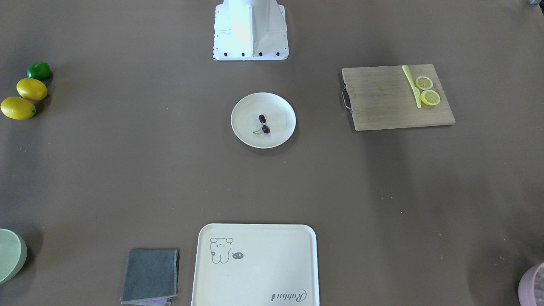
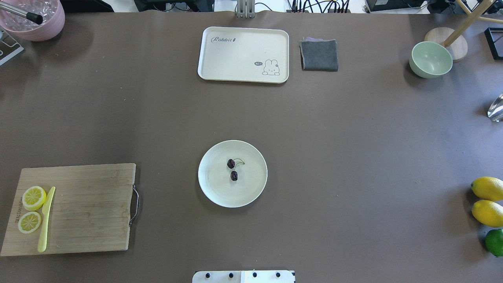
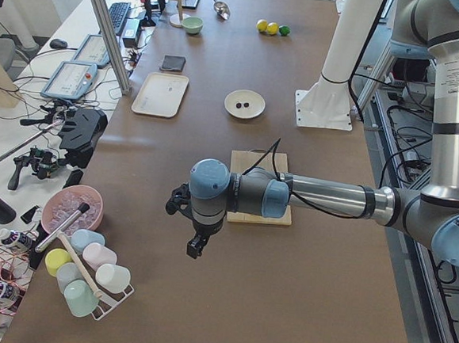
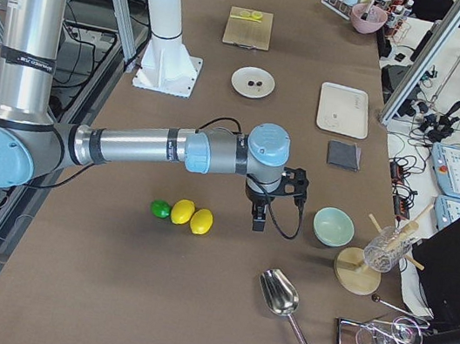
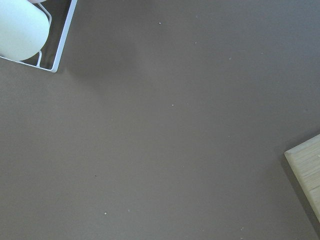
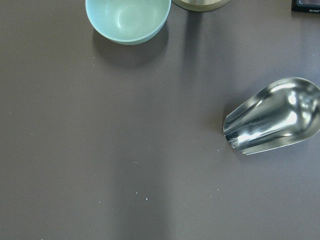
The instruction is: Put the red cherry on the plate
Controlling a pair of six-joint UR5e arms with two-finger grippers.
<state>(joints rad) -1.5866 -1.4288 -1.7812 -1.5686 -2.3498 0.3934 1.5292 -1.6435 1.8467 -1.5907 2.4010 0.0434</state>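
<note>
The red cherry (image 2: 232, 169), two tiny dark maroon fruits on thin green stems, lies inside the round cream plate (image 2: 216, 184) at the table's middle, also seen as cherry (image 1: 263, 124) on plate (image 1: 280, 112). Both grippers are far from it. In the exterior left view my left gripper (image 3: 197, 246) hangs over bare table beyond the cutting board, near the cup rack. In the exterior right view my right gripper (image 4: 258, 221) hangs between the lemons and the green bowl. Only these side views show the grippers, so I cannot tell whether they are open or shut.
A wooden cutting board (image 2: 90, 208) carries two lemon slices and a yellow knife (image 2: 46, 219). A cream rabbit tray (image 2: 243, 55) and grey cloth (image 2: 319, 55) lie at the far edge. A green bowl (image 2: 430, 59), metal scoop (image 6: 272, 117), two lemons (image 2: 488, 201) and a lime sit on my right.
</note>
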